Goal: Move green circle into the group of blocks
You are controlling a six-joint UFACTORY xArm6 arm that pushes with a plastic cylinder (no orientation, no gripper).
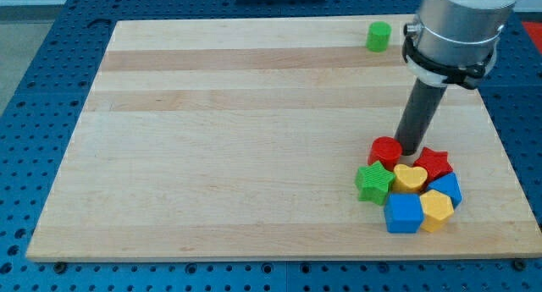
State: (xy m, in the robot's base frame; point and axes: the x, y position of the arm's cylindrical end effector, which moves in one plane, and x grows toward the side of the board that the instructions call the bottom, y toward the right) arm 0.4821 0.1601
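Note:
The green circle [378,36] stands alone near the board's top edge, toward the view's right. The group of blocks lies at the lower right: a red circle [385,150], a red star [434,162], a green star [373,182], a yellow heart [410,179], a blue cube [403,213], a yellow hexagon [437,209] and a blue block [449,189]. My tip [412,151] rests at the top of the group, between the red circle and the red star, far below the green circle.
The wooden board [254,140] lies on a blue perforated table [34,89]. The arm's grey body [457,25] hangs over the board's upper right corner, just right of the green circle.

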